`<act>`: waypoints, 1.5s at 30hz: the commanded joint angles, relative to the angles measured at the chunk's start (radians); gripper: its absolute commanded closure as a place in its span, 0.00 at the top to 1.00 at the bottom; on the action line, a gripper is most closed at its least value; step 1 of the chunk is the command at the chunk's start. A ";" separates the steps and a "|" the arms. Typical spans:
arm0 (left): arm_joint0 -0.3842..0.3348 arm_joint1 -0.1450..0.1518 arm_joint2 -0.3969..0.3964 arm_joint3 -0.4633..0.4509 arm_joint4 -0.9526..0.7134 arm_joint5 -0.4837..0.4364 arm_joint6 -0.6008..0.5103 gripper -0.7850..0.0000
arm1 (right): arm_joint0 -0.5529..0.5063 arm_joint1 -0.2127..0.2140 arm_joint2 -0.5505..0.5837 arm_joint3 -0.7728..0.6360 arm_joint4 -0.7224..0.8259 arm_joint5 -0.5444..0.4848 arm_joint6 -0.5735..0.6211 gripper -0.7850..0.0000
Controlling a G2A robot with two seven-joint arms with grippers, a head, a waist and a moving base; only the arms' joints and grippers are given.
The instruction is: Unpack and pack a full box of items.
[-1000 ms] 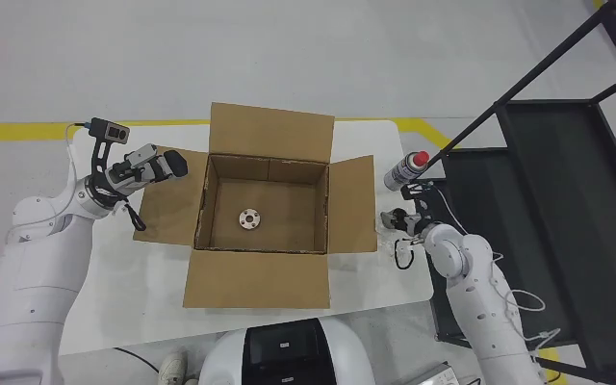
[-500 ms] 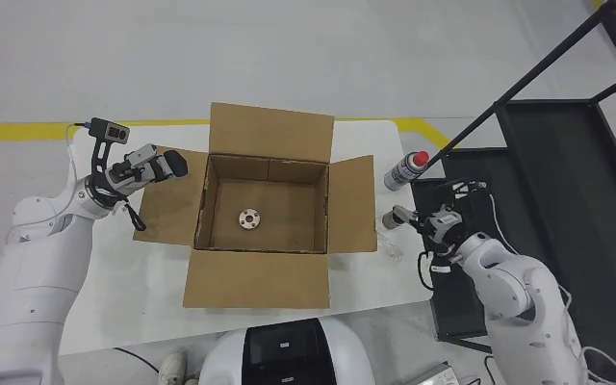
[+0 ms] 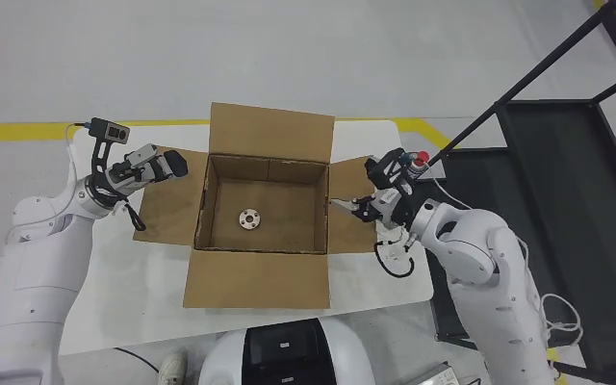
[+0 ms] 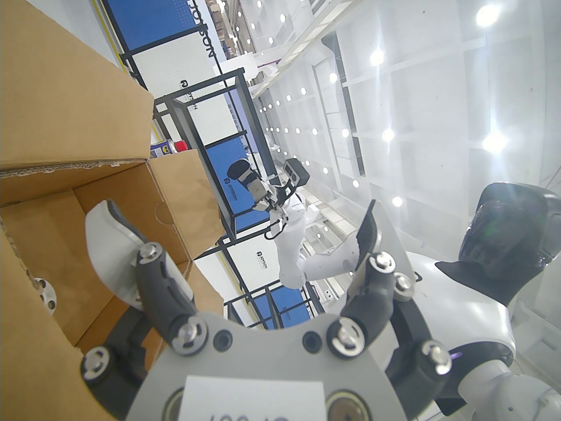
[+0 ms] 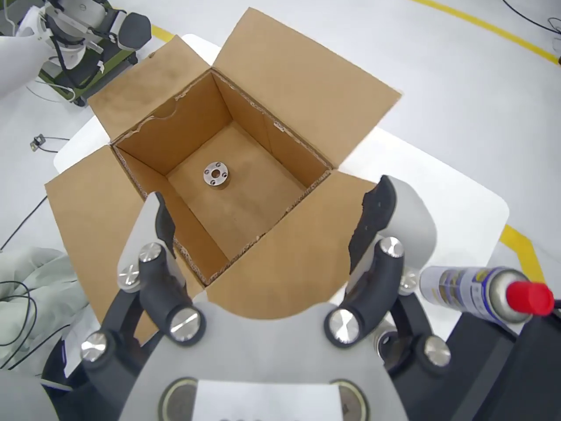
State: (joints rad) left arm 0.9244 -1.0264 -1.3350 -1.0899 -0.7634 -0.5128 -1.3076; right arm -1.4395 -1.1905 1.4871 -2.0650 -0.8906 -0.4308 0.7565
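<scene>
One box [image 3: 270,126], one metal disc [image 3: 250,219], one spray can [image 5: 473,291], one table [image 3: 154,294].

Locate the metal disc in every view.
Top view: disc on the box floor, off-centre.
Left wrist view: disc half hidden behind the box wall.
Right wrist view: disc mid box floor.
Shared landmark: red-capped can beside the box.

Light is bright and even, coming from rows of ceiling lamps [image 4: 486,15], which flare into white glare in the left wrist view. Shadows are soft: the cardboard box [image 3: 268,171] is darker along its inner walls, and only faint shade lies on the white desk [image 3: 351,279]. Both wrist views bend straight lines near their edges. The spray can [image 5: 469,291] carries a pale glint.
</scene>
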 commanded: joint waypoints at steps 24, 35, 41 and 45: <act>0.000 0.000 0.000 0.000 0.000 0.000 0.000 1.00 | 0.089 -0.005 -0.105 0.070 -0.052 0.035 0.026 1.00; 0.000 0.000 0.000 0.000 0.000 0.000 0.000 1.00 | 0.089 -0.005 -0.105 0.070 -0.052 0.035 0.026 1.00; 0.000 0.000 0.000 0.000 0.000 0.000 0.000 1.00 | 0.089 -0.005 -0.105 0.070 -0.052 0.035 0.026 1.00; 0.000 0.000 0.000 0.000 0.000 0.000 0.000 1.00 | 0.089 -0.005 -0.105 0.070 -0.052 0.035 0.026 1.00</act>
State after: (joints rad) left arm 0.9244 -1.0264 -1.3350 -1.0899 -0.7634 -0.5128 -1.3076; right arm -1.3502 -1.1954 1.3823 -1.9947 -0.9427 -0.3956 0.7822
